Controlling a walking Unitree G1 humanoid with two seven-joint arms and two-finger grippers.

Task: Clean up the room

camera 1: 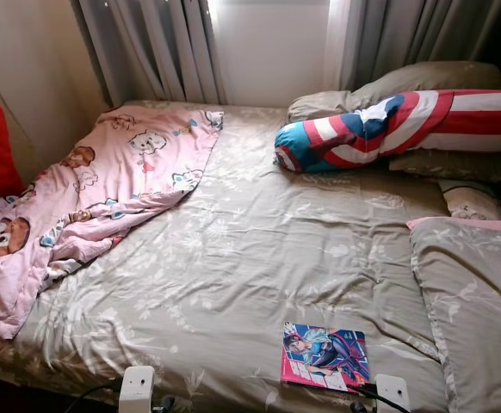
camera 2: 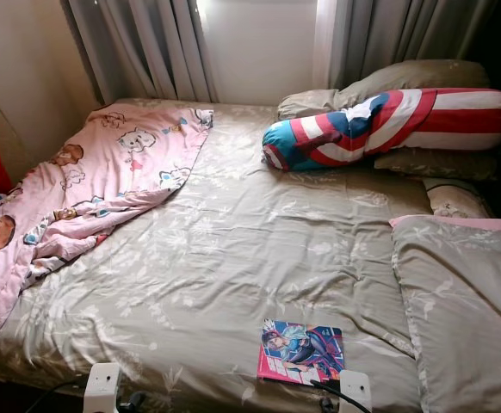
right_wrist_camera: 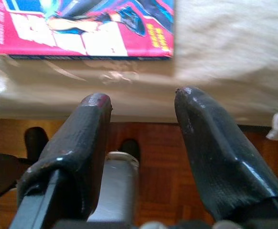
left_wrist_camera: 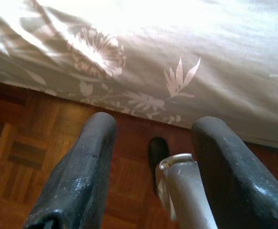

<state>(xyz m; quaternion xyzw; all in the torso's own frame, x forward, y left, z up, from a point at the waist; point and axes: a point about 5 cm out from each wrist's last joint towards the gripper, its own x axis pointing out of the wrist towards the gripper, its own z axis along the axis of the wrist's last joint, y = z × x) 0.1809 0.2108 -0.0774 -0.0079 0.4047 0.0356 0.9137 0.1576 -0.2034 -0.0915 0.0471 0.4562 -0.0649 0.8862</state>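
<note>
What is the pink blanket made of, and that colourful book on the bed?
Pink blanket: soft printed fabric, probably quilted cotton; it rumples and folds. Book: paper with a glossy printed cover, apparently; its edges are flat and stiff.

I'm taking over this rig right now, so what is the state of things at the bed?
Left gripper: fingers open, holding nothing, low by the bed's near edge over the wooden floor.
Right gripper: fingers open, holding nothing, just short of the comic book.
Comic book lies flat near the bed's front edge, on the robot's right.
Pink blanket is bunched over the left side; the striped bolster pillow lies at the far right.
Done: nothing picked up yet.
Left: likely grasp the book and put it away, then straighten the blanket.
</note>
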